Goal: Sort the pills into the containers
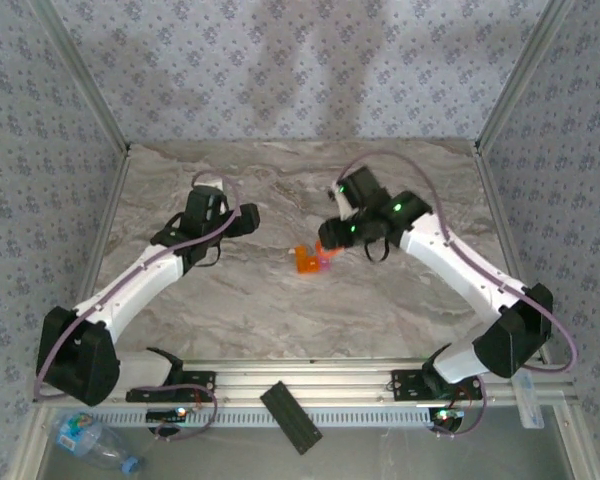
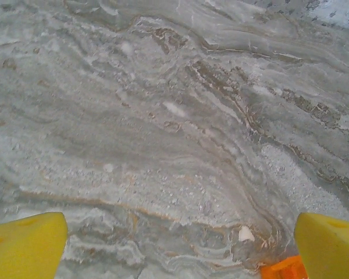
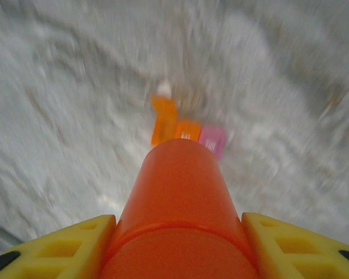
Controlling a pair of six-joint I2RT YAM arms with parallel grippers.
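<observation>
We see the right claw [image 3: 177, 235] gripping the orange pill bottle [image 3: 177, 192] over the marble table [image 1: 280, 310], the small orange-and-pink compartment [image 3: 189, 131] lying just beyond, and the left claw [image 2: 180, 247] gaping wide nearby.

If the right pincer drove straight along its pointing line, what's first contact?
Probably the orange compartment with its pink piece, lying ahead on the table; the held pill bottle would reach it first. Blurred, depth unsure.

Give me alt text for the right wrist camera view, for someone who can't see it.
The right gripper clamps an orange pill bottle, seen close up. Beyond it, blurred, an orange compartment joined to a pink piece lies on the marble table.
</observation>
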